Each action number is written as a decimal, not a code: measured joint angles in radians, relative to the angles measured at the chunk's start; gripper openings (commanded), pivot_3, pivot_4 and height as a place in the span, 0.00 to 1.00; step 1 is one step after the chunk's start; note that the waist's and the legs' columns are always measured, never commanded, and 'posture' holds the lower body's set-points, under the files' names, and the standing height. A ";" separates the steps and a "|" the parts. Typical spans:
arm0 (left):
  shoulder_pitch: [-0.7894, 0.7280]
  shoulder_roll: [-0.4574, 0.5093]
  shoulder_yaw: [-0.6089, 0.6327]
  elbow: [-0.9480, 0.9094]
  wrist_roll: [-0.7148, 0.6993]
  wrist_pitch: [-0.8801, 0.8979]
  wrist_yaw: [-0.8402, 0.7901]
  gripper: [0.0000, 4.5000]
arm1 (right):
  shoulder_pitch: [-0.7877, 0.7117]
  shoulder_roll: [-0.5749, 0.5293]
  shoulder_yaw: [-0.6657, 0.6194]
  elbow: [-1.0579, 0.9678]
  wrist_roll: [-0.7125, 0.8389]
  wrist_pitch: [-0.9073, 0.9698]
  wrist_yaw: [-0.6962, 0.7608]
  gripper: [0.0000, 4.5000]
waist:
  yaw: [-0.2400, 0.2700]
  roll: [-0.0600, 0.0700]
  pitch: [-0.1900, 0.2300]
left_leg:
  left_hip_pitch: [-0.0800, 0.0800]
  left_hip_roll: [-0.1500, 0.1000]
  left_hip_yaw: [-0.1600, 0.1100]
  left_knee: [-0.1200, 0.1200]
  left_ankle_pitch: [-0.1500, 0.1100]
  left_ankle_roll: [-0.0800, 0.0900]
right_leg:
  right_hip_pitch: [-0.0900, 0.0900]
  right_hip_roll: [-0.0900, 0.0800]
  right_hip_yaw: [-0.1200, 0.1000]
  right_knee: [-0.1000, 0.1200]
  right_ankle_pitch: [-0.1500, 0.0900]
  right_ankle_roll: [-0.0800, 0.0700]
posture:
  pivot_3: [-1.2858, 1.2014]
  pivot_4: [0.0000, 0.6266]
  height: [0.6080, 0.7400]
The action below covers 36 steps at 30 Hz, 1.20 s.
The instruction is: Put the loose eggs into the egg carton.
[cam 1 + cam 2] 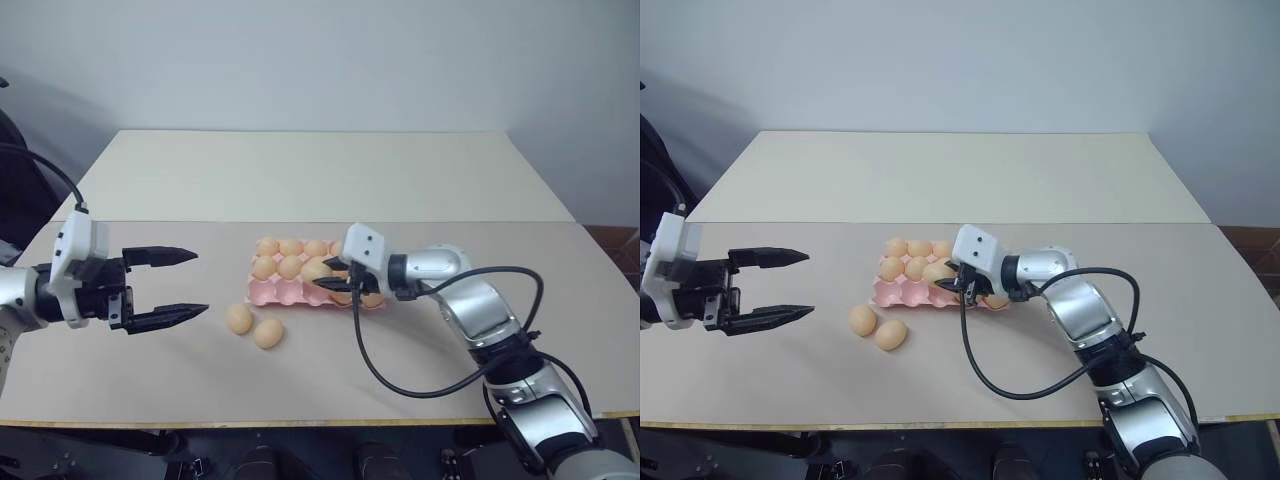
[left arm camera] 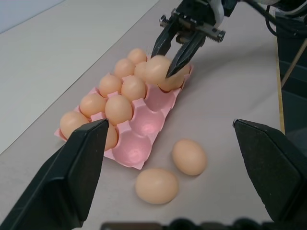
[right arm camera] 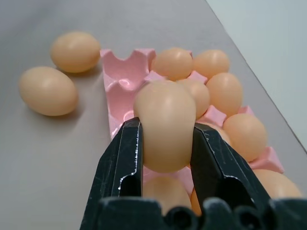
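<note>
Fingers of the right gripper pinch an egg at its middle, just above the egg carton. Left gripper spread wide, holding nothing, well apart from the carton. Two loose eggs lie just beside it. Smooth, light, likely brittle and slippery: grip across the belly, gently.

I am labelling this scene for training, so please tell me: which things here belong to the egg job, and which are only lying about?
For the job:
- carton, pink, partly filled
- two loose eggs on the table beside it
- held egg in the right gripper, over the carton
- left gripper, jaws open, empty

Lying about:
- nothing loose; just the table
</note>
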 measured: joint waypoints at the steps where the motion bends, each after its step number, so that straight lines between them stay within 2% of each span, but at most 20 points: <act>1: 0.001 0.000 0.001 -0.001 0.000 0.000 0.001 1.00 | -0.001 0.000 0.001 0.006 -0.007 -0.005 0.000 0.47 | 0.000 0.000 0.000 | 0.000 0.000 0.000 0.000 0.000 0.000 | 0.000 0.000 0.000 0.000 0.000 0.000 | 0.52 0.24 1.00; 7: 0.008 0.000 0.014 -0.006 0.000 0.001 0.002 1.00 | -0.004 -0.005 0.037 0.011 -0.050 -0.023 0.018 0.97 | -0.002 0.000 0.000 | 0.000 0.000 0.000 0.000 0.000 0.000 | 0.000 0.000 0.000 0.000 0.000 0.000 | 0.52 0.24 1.00; 8: 0.009 0.000 0.014 -0.008 0.000 0.001 0.004 1.00 | -0.004 -0.010 0.036 0.011 -0.052 -0.026 0.020 0.99 | -0.002 0.000 0.000 | 0.000 0.000 0.000 0.000 0.000 0.000 | 0.000 0.000 0.000 0.000 0.000 0.000 | 0.52 0.24 1.00; 15: 0.011 0.000 0.013 -0.008 0.000 0.000 0.009 1.00 | 0.031 -0.053 -0.021 -0.052 -0.008 -0.026 0.039 0.99 | 0.000 0.000 0.000 | 0.000 0.000 0.000 0.000 0.000 0.000 | 0.000 0.000 0.000 0.000 0.000 0.000 | 0.52 0.24 1.00; 19: 0.002 -0.001 0.008 -0.005 0.000 0.000 0.010 1.00 | 0.094 -0.123 -0.145 -0.152 0.099 -0.019 0.079 0.99 | 0.004 0.000 0.000 | 0.000 0.000 0.000 0.000 0.000 0.000 | 0.001 0.000 0.000 -0.001 0.000 0.000 | 0.52 0.24 1.00; 23: -0.003 -0.001 0.005 0.013 0.000 -0.001 0.009 1.00 | 0.215 -0.256 -0.311 -0.254 0.230 0.018 0.145 0.99 | 0.008 0.000 0.000 | 0.000 0.000 0.000 0.000 0.000 0.000 | 0.001 0.000 0.000 -0.001 0.000 0.000 | 0.52 0.24 1.00; 29: -0.007 -0.002 0.005 0.038 0.004 -0.005 0.006 1.00 | 0.381 -0.442 -0.540 -0.299 0.362 0.042 0.242 0.99 | 0.000 0.000 0.000 | 0.001 0.000 0.000 -0.001 0.000 0.000 | 0.002 0.000 0.000 -0.001 0.000 0.000 | 0.52 0.24 1.00; 32: -0.003 -0.002 0.005 0.055 0.013 -0.008 -0.001 1.00 | 0.445 -0.500 -0.617 -0.287 0.380 0.041 0.281 0.99 | -0.004 0.000 0.000 | 0.002 0.000 0.001 0.000 0.000 0.000 | 0.002 0.000 0.001 -0.001 0.000 0.000 | 0.52 0.24 1.00; 36: 0.005 -0.002 0.006 0.055 0.022 -0.015 -0.006 1.00 | 0.481 -0.523 -0.645 -0.283 0.403 0.025 0.307 0.99 | -0.004 0.000 0.000 | 0.002 0.000 0.001 0.000 0.000 0.000 | 0.002 0.000 0.001 -0.001 0.000 0.000 | 0.52 0.24 1.00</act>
